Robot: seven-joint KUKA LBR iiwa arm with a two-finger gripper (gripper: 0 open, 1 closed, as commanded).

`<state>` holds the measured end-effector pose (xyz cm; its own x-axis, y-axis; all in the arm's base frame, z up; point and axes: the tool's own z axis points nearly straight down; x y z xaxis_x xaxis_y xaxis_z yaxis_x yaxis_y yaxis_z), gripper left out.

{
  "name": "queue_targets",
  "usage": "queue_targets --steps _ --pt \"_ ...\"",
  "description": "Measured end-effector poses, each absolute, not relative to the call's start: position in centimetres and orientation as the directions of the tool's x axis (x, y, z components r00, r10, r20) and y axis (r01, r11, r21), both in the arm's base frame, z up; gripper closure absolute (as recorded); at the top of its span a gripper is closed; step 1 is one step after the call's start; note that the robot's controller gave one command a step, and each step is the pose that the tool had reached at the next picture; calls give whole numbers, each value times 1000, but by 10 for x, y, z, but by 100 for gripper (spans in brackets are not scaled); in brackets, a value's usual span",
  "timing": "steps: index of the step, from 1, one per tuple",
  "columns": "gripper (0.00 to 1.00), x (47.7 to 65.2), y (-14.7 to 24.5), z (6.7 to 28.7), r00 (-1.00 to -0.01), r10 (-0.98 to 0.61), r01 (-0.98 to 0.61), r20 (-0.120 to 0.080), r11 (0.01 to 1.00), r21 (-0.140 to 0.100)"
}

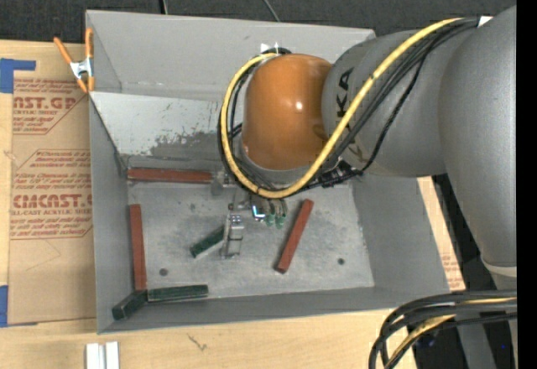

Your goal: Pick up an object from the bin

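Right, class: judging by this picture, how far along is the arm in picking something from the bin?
Done: the gripper is down in the bin, at the right end of a short dark green stick. In hand: nothing visibly gripped; that stick lies on the floor. Left: gripping a stick and lifting it out.

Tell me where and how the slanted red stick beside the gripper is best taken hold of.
Probably grip the red stick at its middle, from straight above, closing across its narrow width. It lies flat on the bin floor, long and thin, with bare floor on both sides there.
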<state>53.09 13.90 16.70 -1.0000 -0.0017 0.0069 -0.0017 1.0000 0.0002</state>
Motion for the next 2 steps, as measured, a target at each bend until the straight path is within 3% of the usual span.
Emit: queue_targets --steps 1,2 --pt "0 533 138 172 -1000 -1 -1 0 1000 1" --pt "100 535 131 70 -994 -106 -106 1 994 1"
